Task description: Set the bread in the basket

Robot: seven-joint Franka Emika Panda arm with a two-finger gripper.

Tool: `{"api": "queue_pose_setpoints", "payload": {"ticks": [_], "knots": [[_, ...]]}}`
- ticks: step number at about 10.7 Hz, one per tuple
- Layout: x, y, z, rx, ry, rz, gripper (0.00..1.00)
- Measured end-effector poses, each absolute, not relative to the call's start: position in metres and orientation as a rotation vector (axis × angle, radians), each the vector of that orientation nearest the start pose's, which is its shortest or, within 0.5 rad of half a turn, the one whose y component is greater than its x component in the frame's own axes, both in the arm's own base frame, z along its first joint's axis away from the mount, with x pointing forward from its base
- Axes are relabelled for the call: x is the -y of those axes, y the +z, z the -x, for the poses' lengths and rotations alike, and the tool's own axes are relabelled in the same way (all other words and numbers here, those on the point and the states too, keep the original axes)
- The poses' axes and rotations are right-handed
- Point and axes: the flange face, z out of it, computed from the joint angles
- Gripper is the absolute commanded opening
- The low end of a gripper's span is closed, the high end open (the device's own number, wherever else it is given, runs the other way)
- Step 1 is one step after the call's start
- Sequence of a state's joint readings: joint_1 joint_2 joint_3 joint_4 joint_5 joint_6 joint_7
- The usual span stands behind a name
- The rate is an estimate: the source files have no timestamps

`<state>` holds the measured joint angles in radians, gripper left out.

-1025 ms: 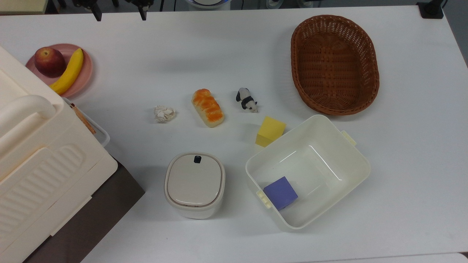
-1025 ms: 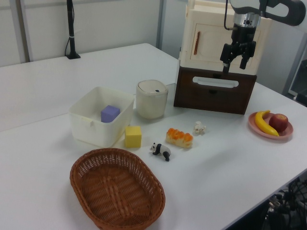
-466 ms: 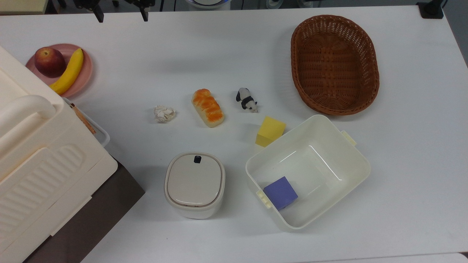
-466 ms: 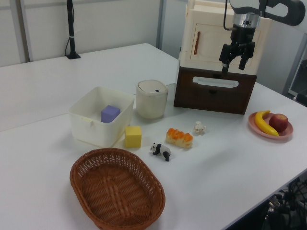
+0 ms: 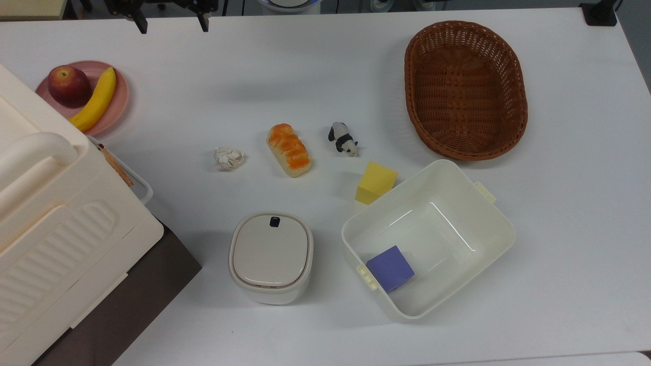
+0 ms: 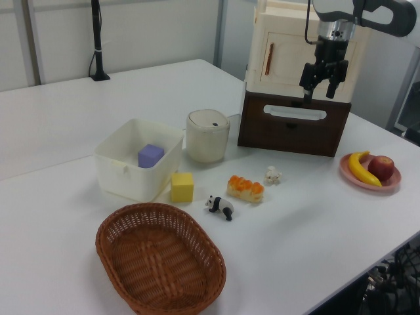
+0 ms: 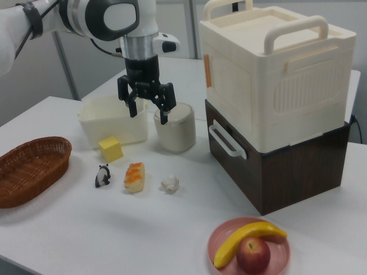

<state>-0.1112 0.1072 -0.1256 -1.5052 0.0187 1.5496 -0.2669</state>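
I see my gripper [image 7: 148, 112] aloft, fingers [image 7: 132, 107] spread, empty | bread [image 5: 289, 150] on surface [image 5: 559, 229] | basket [image 5: 465, 89] at its 2 o'clock, top view

I see the bread [image 5: 289, 150], a small oblong loaf with a glossy orange-brown segmented top and pale cream sides, lying flat on the white desk [image 5: 559, 229]. In the top view its long axis runs diagonally, and it lies well apart from the basket [image 5: 465, 89], toward the top view's left. The basket is a large oval of reddish-brown woven wicker, upright, open side up, with nothing inside it. Nothing touches the bread.
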Motion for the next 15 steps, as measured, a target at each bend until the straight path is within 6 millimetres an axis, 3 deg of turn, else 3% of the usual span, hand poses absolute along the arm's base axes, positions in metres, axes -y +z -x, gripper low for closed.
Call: {"api": "queue_pose_setpoints", "payload": {"ticks": [5,10,15], "knots": [[0.11,0.574,-0.573,0.107,0.148,3.109,1.0],[0.075,0.511,-0.608,0.211,0.176,3.113,0.98],[0.073,0.509,-0.617,0.22,0.105,3.127,0.98]]}}
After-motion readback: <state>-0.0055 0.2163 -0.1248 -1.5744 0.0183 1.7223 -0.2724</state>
